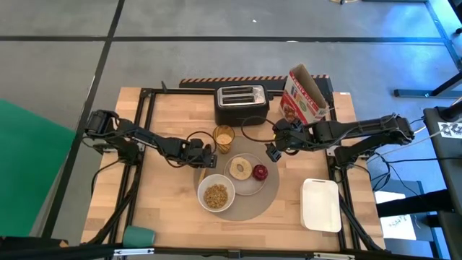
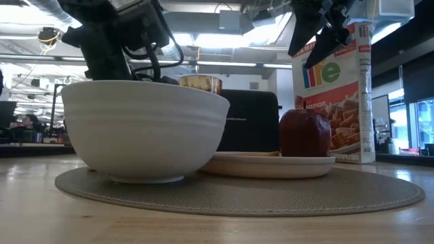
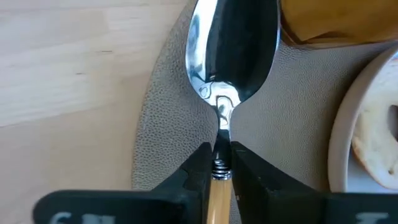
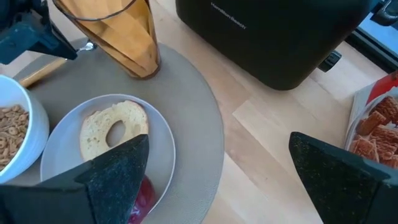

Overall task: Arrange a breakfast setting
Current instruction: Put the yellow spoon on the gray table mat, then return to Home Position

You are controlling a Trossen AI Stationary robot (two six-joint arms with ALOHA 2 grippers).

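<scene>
The white bowl (image 2: 146, 129) with cereal stands nearest, on the grey mat (image 2: 271, 193), just in front of the left gripper (image 3: 221, 163). This gripper is closed tightly on the wooden-handled spoon (image 3: 227, 68), whose head lies over the mat edge, beside the amber tumbler (image 1: 224, 138). The right gripper (image 1: 273, 149) hangs with its fingers wide apart and holding nothing; below it are the small plate (image 4: 62, 152), the bagel (image 4: 115, 129) and the red fruit (image 1: 260, 172).

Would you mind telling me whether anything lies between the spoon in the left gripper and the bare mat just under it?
Nothing visible does. The left gripper holds the spoon over bare mat, between the tumbler and the mat's edge.
</scene>
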